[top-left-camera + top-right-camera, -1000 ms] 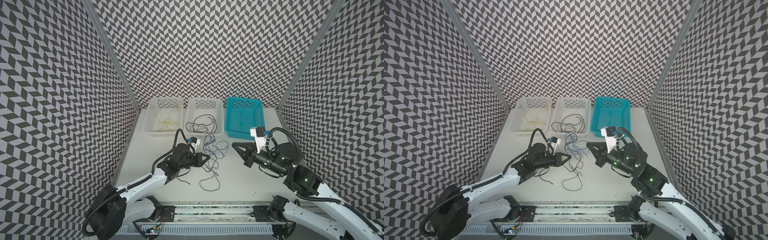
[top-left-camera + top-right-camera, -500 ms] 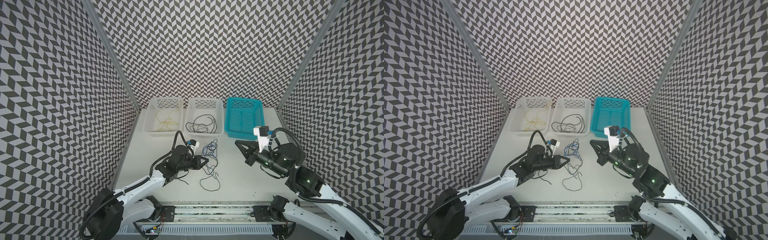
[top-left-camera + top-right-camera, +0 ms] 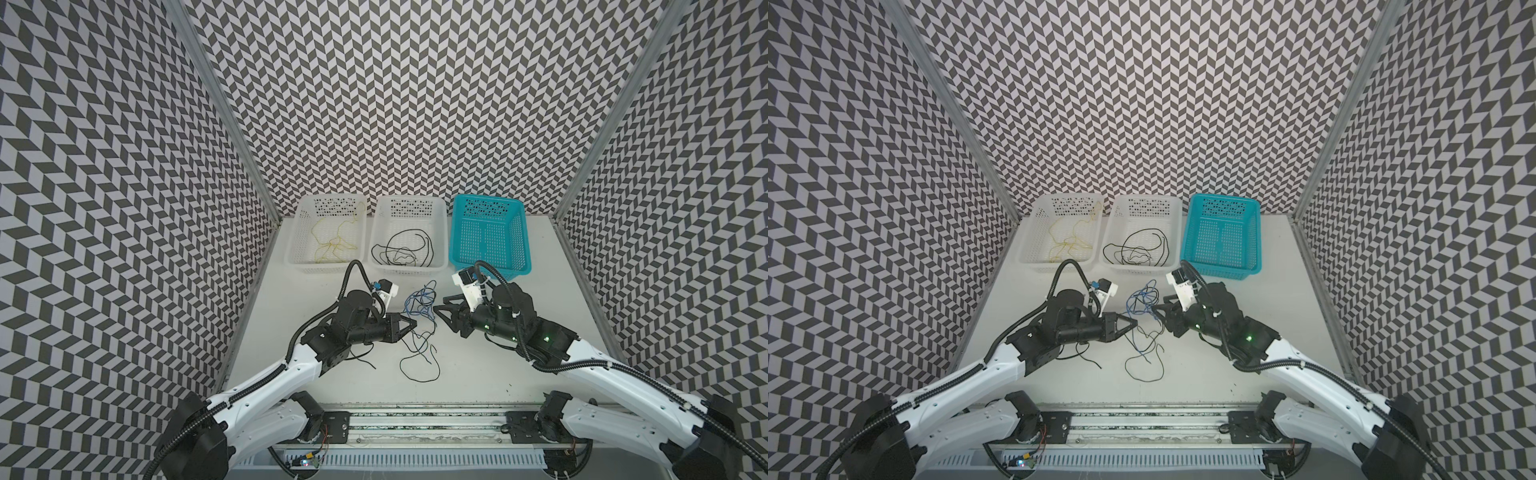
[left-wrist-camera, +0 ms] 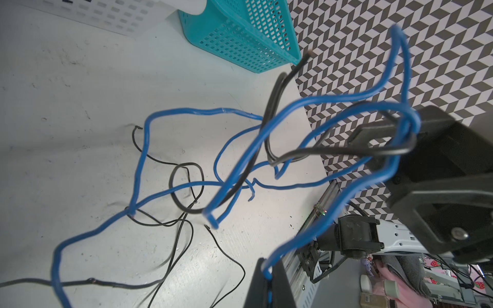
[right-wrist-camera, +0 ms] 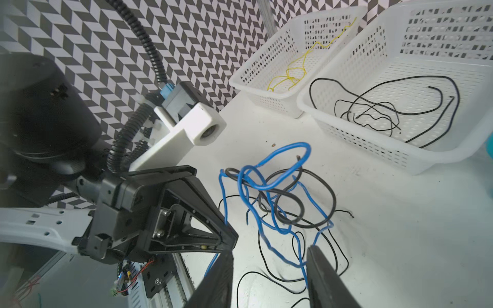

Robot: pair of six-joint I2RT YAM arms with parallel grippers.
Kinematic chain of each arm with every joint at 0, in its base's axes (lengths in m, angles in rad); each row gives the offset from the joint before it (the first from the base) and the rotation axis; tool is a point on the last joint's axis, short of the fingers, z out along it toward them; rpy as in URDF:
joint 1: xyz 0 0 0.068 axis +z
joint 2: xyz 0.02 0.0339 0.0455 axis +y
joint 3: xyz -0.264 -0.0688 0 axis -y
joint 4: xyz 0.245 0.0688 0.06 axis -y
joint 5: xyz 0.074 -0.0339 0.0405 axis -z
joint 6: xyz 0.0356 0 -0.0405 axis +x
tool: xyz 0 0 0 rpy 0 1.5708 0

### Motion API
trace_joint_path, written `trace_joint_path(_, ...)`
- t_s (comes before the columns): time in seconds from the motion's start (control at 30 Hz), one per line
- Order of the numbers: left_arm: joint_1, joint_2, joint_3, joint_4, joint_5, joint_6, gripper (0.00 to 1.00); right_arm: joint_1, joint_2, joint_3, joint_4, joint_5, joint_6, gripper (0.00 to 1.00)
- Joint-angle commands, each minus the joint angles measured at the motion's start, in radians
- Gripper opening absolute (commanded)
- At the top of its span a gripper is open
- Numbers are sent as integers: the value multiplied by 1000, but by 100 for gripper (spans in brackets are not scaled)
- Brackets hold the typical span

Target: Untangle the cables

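A tangle of blue and black cables (image 3: 419,307) (image 3: 1144,303) lies on the white table between my two grippers, partly lifted off it. My left gripper (image 3: 413,326) (image 4: 269,282) is shut on a blue cable (image 4: 317,226) that rises from its fingertips into the knot. My right gripper (image 3: 438,309) (image 5: 269,280) is open at the tangle's right side, with blue strands hanging between its fingers and one strand against a finger (image 5: 322,280). A loose black cable (image 3: 419,370) trails toward the table's front. Yellow cables (image 3: 334,243) and black cables (image 3: 399,251) lie in baskets.
Three baskets stand in a row at the back: a white one (image 3: 324,266) with the yellow cables, a white one (image 3: 409,268) with the black cables, and a teal one (image 3: 524,237). Patterned walls close in the table on three sides. A metal rail (image 3: 415,428) runs along the front.
My right gripper has moved left up to the tangle and its jaws have opened. The left gripper has stayed shut on the blue cable, almost in place.
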Motion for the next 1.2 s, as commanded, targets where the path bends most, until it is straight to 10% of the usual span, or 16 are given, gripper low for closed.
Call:
trace_joint_path(0.0,-5,8,48,-11,24,17,0,24,31,-17,141,7,-4,46)
trace_joint_path(0.13,-6,5,53,-11,26,18,0,26,89,-27,181,31,-1,44)
trace_joint_path(0.43,-8,-11,36,-40,20,29,0,26,39,5,104,144,-19,0)
trace_joint_path(1.17,108,54,23,-287,-82,16,0,-153,-268,321,-379,507,-184,0)
